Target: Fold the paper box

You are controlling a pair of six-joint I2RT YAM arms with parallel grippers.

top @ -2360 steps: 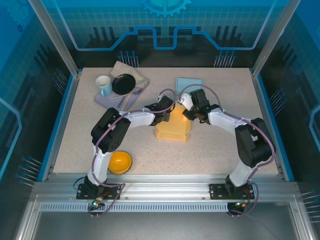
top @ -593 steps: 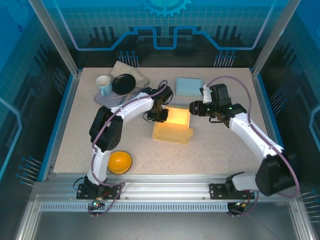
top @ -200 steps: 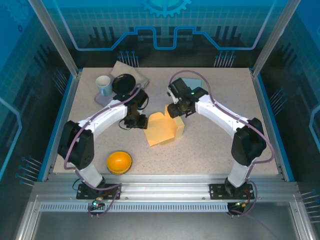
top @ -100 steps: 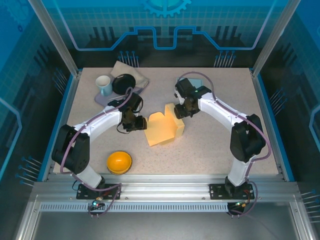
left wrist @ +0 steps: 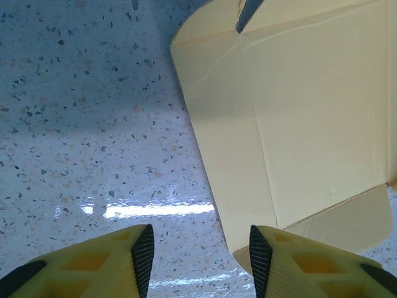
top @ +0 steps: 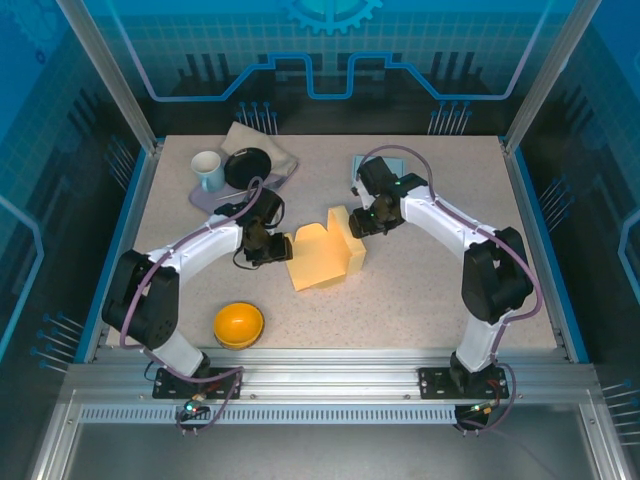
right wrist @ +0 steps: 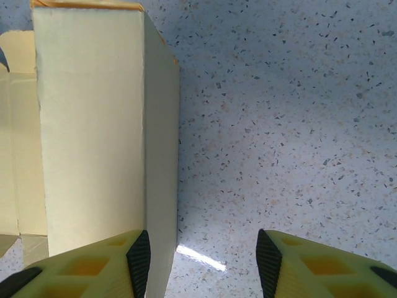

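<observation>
The yellow paper box point(top: 325, 255) lies mid-table, partly folded, with one flap sticking up at its far side. My left gripper point(top: 277, 246) is at the box's left edge. In the left wrist view it point(left wrist: 201, 257) is open over bare table, and the box point(left wrist: 298, 118) has a corner just by the right finger. My right gripper point(top: 364, 226) is at the box's far right corner. The right wrist view shows it point(right wrist: 203, 261) open, its left finger point(right wrist: 138, 257) against a standing wall of the box point(right wrist: 93, 124), with nothing between the jaws.
An orange bowl point(top: 240, 324) sits near the left arm's base. At the back left are a white mug point(top: 208, 170), a black dish point(top: 248, 167), a lavender tray point(top: 203, 198) and a folded cloth point(top: 270, 142). A pale blue item point(top: 357, 162) lies behind the right arm.
Over the last second the right gripper has drawn back a little to the right of the box. The left gripper has shifted slightly along its left edge. The box has barely moved.
</observation>
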